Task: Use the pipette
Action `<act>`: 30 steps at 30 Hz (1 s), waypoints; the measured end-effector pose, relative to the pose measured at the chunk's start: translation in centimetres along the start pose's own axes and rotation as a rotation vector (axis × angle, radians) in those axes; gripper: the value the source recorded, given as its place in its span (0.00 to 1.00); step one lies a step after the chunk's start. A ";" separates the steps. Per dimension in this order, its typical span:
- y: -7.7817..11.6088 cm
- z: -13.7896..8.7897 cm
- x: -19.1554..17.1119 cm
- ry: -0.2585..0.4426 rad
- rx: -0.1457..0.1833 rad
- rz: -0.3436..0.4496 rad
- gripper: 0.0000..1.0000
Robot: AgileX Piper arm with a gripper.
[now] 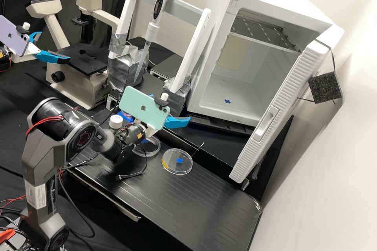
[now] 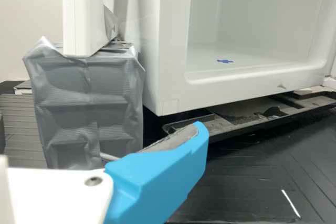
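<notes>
White, red-buttoned pipette [image 1: 152, 32] hangs at the flat grey crossbar [image 1: 183, 10]. Gripper [image 1: 171, 106]: fingers spread, apart from the pipette. Hazard: a low approach may strike the silver-taped block [image 2: 86, 103], jolting the pipette loose.

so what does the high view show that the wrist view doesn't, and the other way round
High view: the pipette, tip down by its frame, two clear dishes and the microscope.
Wrist view: a screw in a white part.
Both: the open cabinet, its blue floor mark and a blue finger.
</notes>
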 end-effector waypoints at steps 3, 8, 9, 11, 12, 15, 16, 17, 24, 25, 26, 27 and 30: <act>0.0 0.0 0.0 0.001 0.000 0.001 1.00; 0.0 0.0 0.0 0.003 0.000 0.003 1.00; 0.0 0.0 -0.1 0.002 -0.001 0.003 1.00; 0.2 0.2 -0.8 0.001 -0.004 -0.001 1.00; 0.4 0.3 -1.2 0.001 -0.002 0.003 1.00; 1.1 0.2 -2.9 0.018 0.017 0.018 1.00; 1.4 0.1 -3.4 0.027 0.020 0.028 1.00; 1.6 0.0 -4.0 0.038 0.027 0.039 1.00; 4.1 -2.8 -7.7 0.191 0.038 0.148 1.00; 4.5 -3.5 -8.2 0.221 0.035 0.166 1.00; 4.8 -4.2 -8.5 0.245 0.033 0.174 1.00; 5.2 -5.1 -8.8 0.275 0.031 0.182 1.00; 6.1 -7.9 -9.4 0.353 0.023 0.189 1.00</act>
